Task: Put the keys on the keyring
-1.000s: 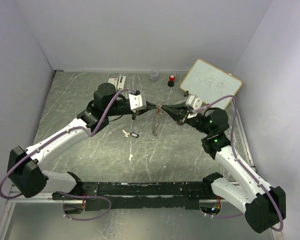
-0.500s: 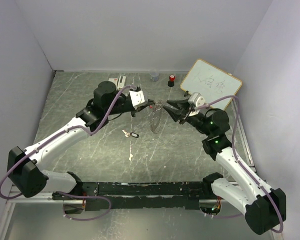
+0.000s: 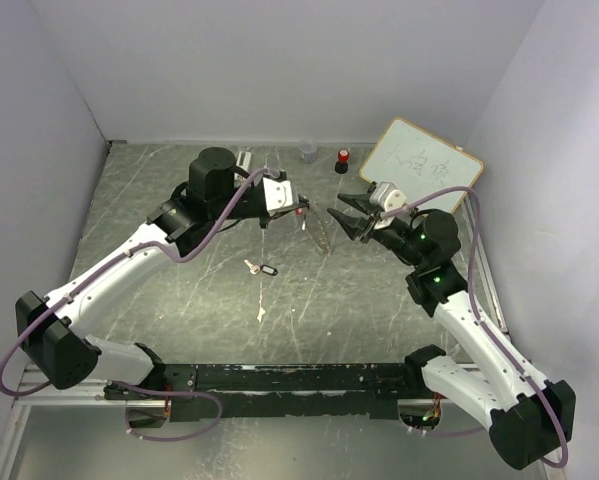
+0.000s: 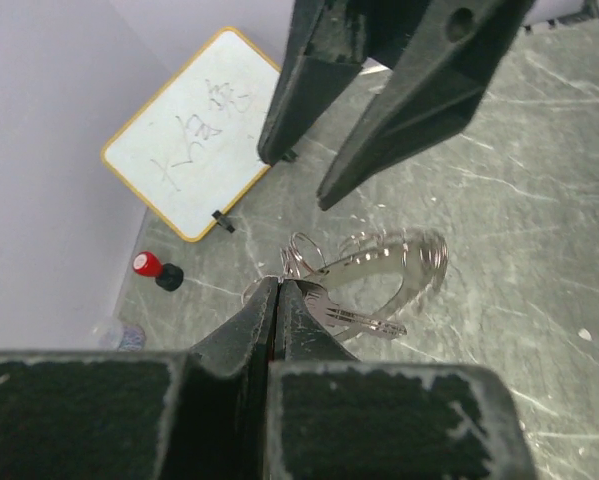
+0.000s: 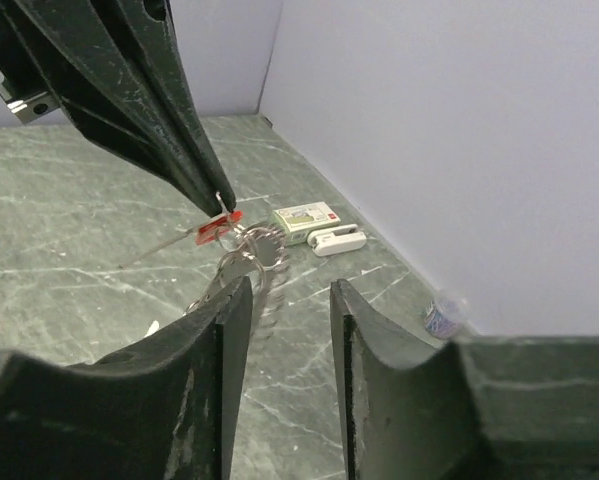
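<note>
arms (image 3: 129, 265) raised, left fingers (image 5: 169, 130) pinching keyring

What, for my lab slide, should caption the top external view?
Left gripper pinches keyring, red key dangling; right gripper open alongside; black-tagged key on table.

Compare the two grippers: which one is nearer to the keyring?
Left. The left gripper is shut on the keyring, and the red-headed key hangs right at its fingertips. The right gripper is open just beside the ring and looks apart from it.
</note>
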You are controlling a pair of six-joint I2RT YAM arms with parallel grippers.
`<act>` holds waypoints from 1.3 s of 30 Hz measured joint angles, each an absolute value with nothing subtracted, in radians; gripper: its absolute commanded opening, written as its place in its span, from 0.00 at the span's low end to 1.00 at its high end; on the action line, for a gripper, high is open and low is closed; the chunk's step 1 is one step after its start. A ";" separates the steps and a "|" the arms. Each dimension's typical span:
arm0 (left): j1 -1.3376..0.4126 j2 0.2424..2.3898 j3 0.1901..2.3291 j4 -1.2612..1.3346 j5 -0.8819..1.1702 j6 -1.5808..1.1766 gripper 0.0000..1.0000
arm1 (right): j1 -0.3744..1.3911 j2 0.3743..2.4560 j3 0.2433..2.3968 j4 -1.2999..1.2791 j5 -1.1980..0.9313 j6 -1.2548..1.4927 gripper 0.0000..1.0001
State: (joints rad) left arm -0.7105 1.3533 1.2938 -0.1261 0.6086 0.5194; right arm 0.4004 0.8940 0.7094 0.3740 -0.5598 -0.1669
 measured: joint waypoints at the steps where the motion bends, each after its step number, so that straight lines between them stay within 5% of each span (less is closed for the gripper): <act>1: -0.710 1.359 1.305 -0.154 0.624 0.536 0.07 | 0.400 0.895 0.710 0.368 -0.560 -0.178 0.36; 5: -0.710 1.378 1.339 -0.233 0.682 0.592 0.07 | 0.400 0.894 0.719 0.327 -0.566 -0.224 0.44; 15: -0.710 1.421 1.410 -0.393 0.785 0.705 0.07 | 0.400 0.892 0.749 0.242 -0.683 -0.294 0.43; 39: -0.710 1.454 1.443 -0.467 0.824 0.762 0.07 | 0.403 0.997 0.786 0.181 -0.930 -0.311 0.24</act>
State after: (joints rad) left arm -0.7105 1.4544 1.4429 -0.4675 0.8242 0.7620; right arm 0.4026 0.9966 0.7864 0.1806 -0.9302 -0.3107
